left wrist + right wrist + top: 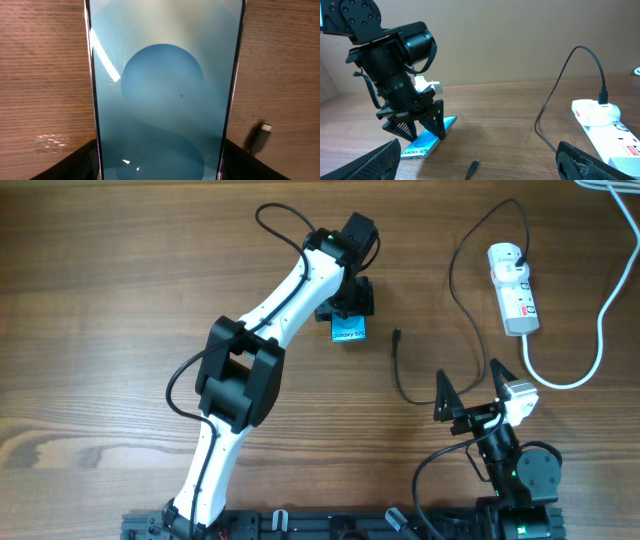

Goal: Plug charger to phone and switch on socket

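The phone has a cyan screen with "Galaxy" lettering and lies at the table's middle back. It fills the left wrist view, and in the right wrist view its far end looks slightly raised. My left gripper is shut on the phone's two long edges. The charger's black plug tip lies loose on the table right of the phone. Its thin cable runs to a white adapter on the socket. My right gripper is open and empty, over the cable near the front.
The socket's thick white cord loops along the right side and off the top right corner. The charger cable curves across the table between the plug tip and the socket. The table is bare wood elsewhere.
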Robot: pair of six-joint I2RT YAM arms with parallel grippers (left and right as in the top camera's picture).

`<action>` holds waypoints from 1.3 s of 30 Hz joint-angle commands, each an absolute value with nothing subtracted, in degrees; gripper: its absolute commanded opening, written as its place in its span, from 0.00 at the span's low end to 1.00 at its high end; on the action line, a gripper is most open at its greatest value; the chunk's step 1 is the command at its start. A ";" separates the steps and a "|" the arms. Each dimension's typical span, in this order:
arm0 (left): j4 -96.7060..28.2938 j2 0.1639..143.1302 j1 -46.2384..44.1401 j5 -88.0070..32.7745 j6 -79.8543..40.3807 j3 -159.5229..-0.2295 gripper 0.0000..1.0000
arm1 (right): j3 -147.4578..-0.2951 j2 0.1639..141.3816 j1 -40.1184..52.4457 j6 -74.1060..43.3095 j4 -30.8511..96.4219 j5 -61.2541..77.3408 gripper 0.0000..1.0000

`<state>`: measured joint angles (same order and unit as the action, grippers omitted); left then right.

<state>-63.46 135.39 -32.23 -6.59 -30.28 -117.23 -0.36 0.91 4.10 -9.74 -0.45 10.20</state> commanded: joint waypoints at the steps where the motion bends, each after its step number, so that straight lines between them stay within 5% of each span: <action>1: -63.55 131.52 -30.92 -13.43 -30.72 -117.36 0.70 | -0.30 0.64 4.34 -9.10 -0.62 9.45 1.00; 11: -64.16 131.24 -24.43 -40.45 -30.96 -117.34 0.68 | -0.30 0.64 4.34 -9.13 -0.62 9.45 1.00; 26: -63.37 131.24 -16.40 -63.70 -50.83 -117.34 0.69 | -0.30 0.64 4.34 -10.66 -2.90 9.26 0.99; 27: -63.20 131.24 -16.10 -64.10 -51.59 -117.34 0.69 | -0.30 0.64 4.34 -15.79 -4.43 11.14 1.00; 30: -63.20 131.24 -14.98 -64.34 -53.71 -117.34 0.69 | -0.30 0.64 4.34 -54.92 -2.79 24.71 1.00; 33: -62.52 131.24 -13.96 -66.11 -54.96 -117.34 0.69 | -0.32 0.80 4.32 -87.15 -4.03 23.90 1.00; 36: -60.64 131.24 -12.93 -67.75 -56.55 -117.34 0.69 | -1.10 1.13 4.32 -81.60 -22.11 25.34 0.99; 39: -58.39 131.24 -11.77 -68.05 -59.46 -117.34 0.69 | -11.11 4.69 4.32 -75.11 -15.35 25.43 0.99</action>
